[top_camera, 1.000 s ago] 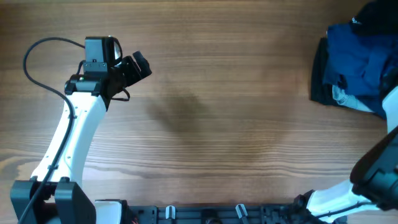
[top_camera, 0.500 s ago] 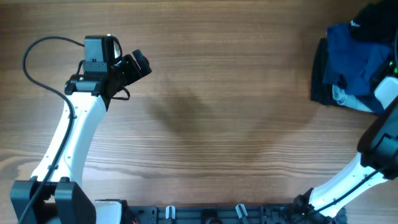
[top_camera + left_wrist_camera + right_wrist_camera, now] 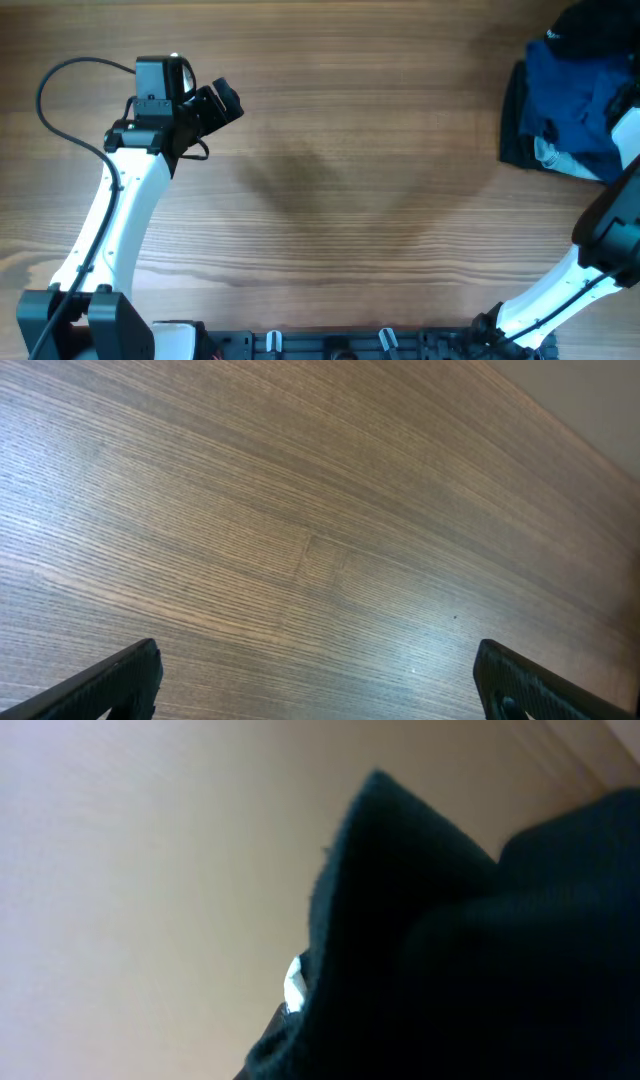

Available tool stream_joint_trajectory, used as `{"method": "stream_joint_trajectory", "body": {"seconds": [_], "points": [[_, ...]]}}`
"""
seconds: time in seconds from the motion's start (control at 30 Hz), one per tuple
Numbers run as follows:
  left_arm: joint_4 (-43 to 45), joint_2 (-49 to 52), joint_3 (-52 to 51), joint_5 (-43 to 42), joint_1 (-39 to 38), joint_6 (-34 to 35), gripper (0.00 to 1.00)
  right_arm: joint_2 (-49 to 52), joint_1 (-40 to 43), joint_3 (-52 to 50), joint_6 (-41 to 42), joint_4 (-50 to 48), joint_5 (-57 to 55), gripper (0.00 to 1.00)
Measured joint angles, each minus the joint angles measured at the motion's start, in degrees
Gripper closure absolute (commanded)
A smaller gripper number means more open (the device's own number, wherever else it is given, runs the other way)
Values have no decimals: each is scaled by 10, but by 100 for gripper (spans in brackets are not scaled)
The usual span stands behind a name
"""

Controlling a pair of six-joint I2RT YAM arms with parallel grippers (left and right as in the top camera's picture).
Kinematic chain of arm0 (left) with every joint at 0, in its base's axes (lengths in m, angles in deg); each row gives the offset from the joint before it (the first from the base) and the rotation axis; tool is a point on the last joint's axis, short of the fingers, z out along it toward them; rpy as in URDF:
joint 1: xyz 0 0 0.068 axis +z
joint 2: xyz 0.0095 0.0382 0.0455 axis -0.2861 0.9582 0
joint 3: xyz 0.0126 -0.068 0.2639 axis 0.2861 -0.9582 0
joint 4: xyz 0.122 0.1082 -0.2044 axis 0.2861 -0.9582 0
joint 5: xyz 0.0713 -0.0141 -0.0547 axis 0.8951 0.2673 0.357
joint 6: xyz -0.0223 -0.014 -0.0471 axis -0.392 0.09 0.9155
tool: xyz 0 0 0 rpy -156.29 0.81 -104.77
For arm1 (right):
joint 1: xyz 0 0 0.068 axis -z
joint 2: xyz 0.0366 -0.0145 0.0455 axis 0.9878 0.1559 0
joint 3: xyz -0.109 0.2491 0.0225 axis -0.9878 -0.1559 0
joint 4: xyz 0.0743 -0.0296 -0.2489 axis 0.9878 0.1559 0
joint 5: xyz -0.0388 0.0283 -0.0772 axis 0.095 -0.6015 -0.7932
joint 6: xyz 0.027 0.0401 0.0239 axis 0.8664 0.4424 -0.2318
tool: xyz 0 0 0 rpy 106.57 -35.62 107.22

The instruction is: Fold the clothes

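The clothes, a black garment (image 3: 596, 20), are bunched at the far right corner of the table, with a tiny white mark at their left edge. In the right wrist view the black garment (image 3: 470, 940) fills the lower right of the frame and hides the jaws, which are shut on the fabric and hold it off the table. The right arm's white links and black joints show from overhead. My left gripper (image 3: 228, 104) hovers at the far left with jaws wide. Its fingers (image 3: 118, 682) frame bare wood in the left wrist view, with nothing between them.
A heap of bright blue garments (image 3: 575, 95) with a pale grey patch (image 3: 548, 152) lies at the right edge of the wooden table (image 3: 340, 170), over a dark layer (image 3: 511, 120). The arm bases stand along the near edge.
The right arm has swung toward the far right corner. The black garment and its white mark have shifted up and left with it. The left arm has not moved.
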Motion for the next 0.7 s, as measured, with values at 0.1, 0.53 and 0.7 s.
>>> {"method": "stream_joint_trajectory", "body": {"seconds": [0.1, 0.53, 0.7], "points": [[0, 0, 0, 0, 0, 0, 0, 0, 3, 1, -2, 66, 19, 96], [5, 0, 0, 0, 0, 3, 0, -129, 33, 6, -105, 433, -12, 96], [6, 0, 0, 0, 0, 3, 0, -159, 34, 7, -133, 549, -28, 96]]}}
